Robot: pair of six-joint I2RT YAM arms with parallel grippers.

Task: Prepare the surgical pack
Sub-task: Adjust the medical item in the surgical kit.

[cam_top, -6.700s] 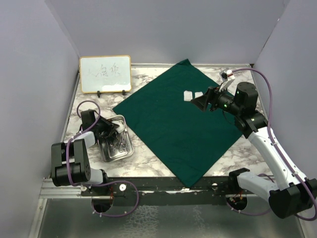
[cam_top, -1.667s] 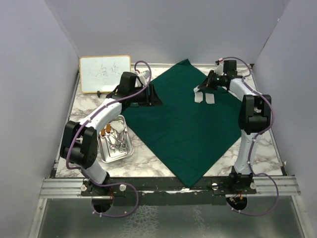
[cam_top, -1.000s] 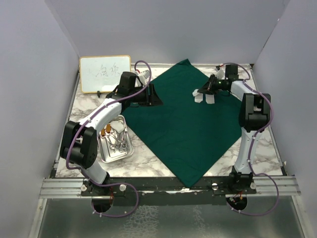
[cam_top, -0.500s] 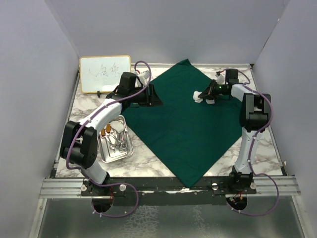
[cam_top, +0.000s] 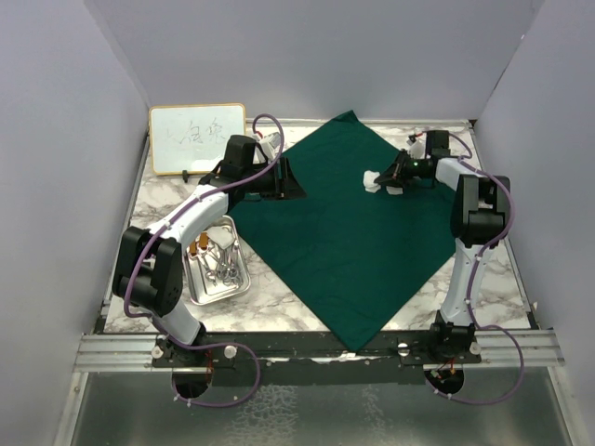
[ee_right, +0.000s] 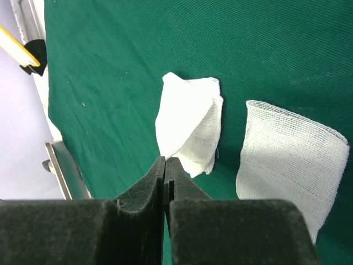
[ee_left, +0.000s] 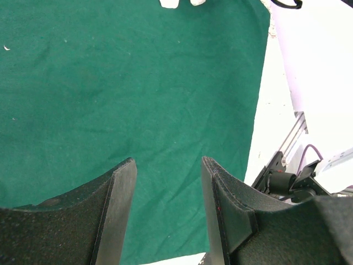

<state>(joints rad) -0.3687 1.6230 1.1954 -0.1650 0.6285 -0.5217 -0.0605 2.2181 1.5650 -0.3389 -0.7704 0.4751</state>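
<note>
Drape (cam_top: 335, 232) lies spread flat as a diamond mid-table (cam_top: 279, 311), not folded, nothing bundled yet. Far left, back: whiteboard (cam_top: 197, 137), not part of the job. Near left: tray (cam_top: 223, 295) on bare marble just off the drape's left edge, instruments (cam_top: 221, 265) inside. Left gripper (ee_left: 168, 165) hovers above the drape's left half, fingers apart, nothing between them. Back right, on the drape: two gauze squares. Right gripper (ee_right: 165, 163) is clenched on a corner of one gauze (ee_right: 187, 130), that corner pulled up and the square creased. Second gauze (ee_right: 289, 149) lies flat just beside it, not touching. Looks like an early stage. Done: drape laid out, gauze on it. Left: place the gauze, move tray and instruments onto the drape, fold it into a bundle.
</note>
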